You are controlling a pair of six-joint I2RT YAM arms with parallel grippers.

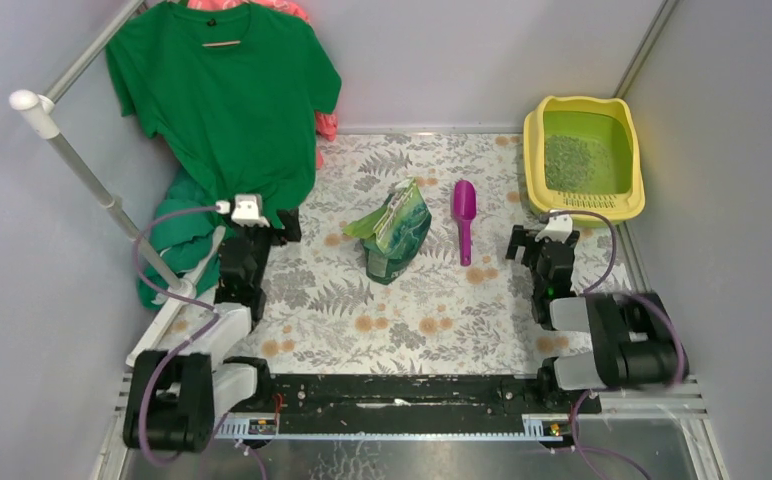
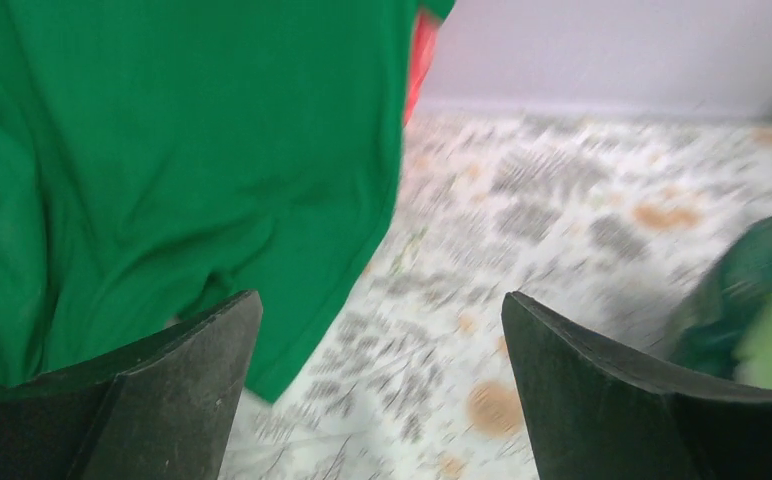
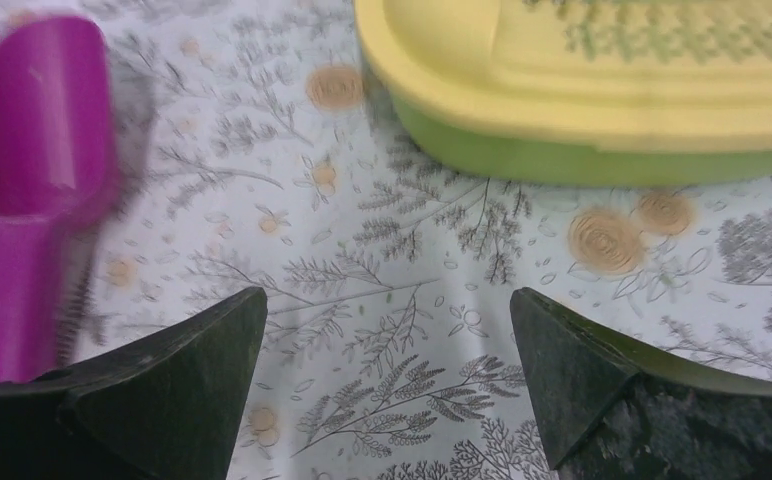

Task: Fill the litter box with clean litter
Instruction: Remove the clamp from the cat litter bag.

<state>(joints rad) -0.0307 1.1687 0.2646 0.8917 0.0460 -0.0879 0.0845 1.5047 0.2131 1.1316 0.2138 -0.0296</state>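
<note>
The yellow litter box (image 1: pixel 534 140) stands at the table's back right, with a patch of green granular clean litter (image 1: pixel 570 162) inside it. Its near wall (image 3: pixel 602 95) shows in the right wrist view. A green printed bag (image 1: pixel 398 230) stands open-topped mid-table, and a purple scoop (image 1: pixel 463 215) lies to its right. My right gripper (image 1: pixel 542 236) hangs open just in front of the box, the scoop (image 3: pixel 37 130) to its left, nothing between its fingers (image 3: pixel 387 300). My left gripper (image 1: pixel 272 228) is open and empty (image 2: pixel 377 305) left of the bag (image 2: pixel 752 300).
A green T-shirt (image 1: pixel 224 95) hangs from a rail (image 1: pixel 82 165) at the back left, its hem reaching the table beside my left gripper; more green cloth (image 1: pixel 177 235) is piled below. Grey walls enclose the floral tablecloth (image 1: pixel 422 310).
</note>
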